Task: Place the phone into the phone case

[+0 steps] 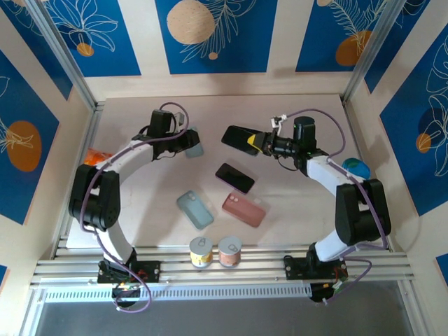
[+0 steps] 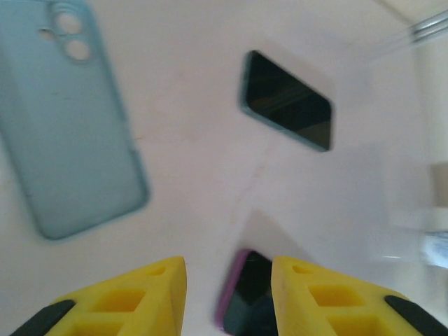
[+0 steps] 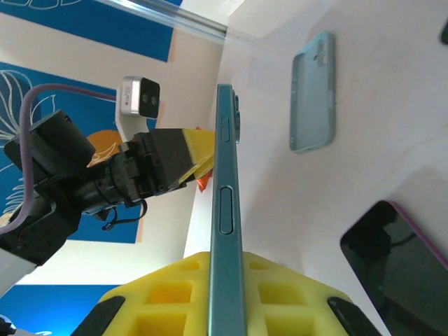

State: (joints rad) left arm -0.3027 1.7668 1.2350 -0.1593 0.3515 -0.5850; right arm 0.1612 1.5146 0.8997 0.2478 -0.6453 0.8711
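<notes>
- Nearest the arms' bases, a yellow tub (image 1: 201, 250) and a pink tub (image 1: 229, 250) stand slightly apart on the metal rail.
- Just beyond them lie a blue case (image 1: 194, 210) and a pink case (image 1: 243, 209), side by side but apart.
- Past those, mid-table, a dark phone with a purple rim (image 1: 235, 177) lies flat, screen up.
- Farther on, the right fingers (image 1: 253, 143) are clamped on one end of the teal-edged phone (image 1: 236, 136). They hold it clear of the table and flat, screen up, between the two arms.
- Facing it, the left fingers (image 1: 186, 143) are spread apart with nothing between them. From the left wrist, the purple-rimmed phone shows through the gap.
- A pale blue case (image 1: 195, 148) lies on the table, well below the left fingers. They do not touch it.
</notes>
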